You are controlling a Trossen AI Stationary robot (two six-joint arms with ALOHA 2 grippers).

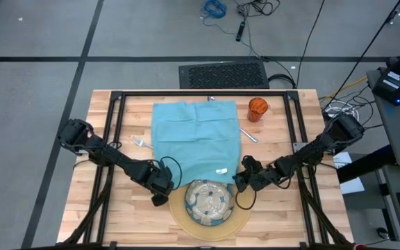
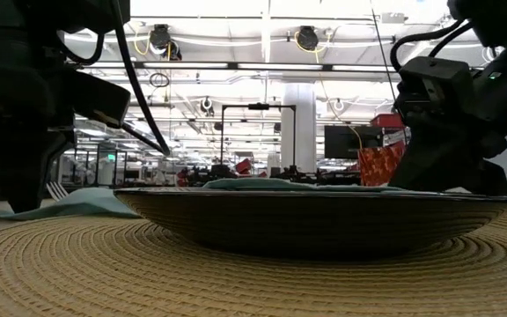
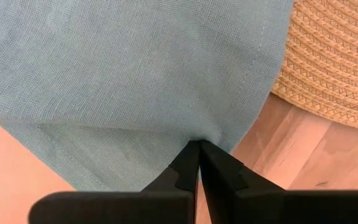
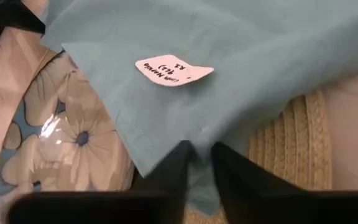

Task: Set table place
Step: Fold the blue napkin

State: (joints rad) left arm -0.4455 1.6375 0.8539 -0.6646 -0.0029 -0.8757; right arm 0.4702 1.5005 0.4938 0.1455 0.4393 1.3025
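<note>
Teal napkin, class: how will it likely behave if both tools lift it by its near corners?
The teal napkin is thin woven cloth already creased, so it will probably sag between the left tool and right tool. It looks light and may drag across the plate.

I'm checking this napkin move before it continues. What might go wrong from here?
Both grippers pinch the teal napkin's near edge: left gripper shut on it, right gripper at its corner. Pulling unevenly may skew the napkin. Dragging it may shift the fork or catch the plate.
</note>
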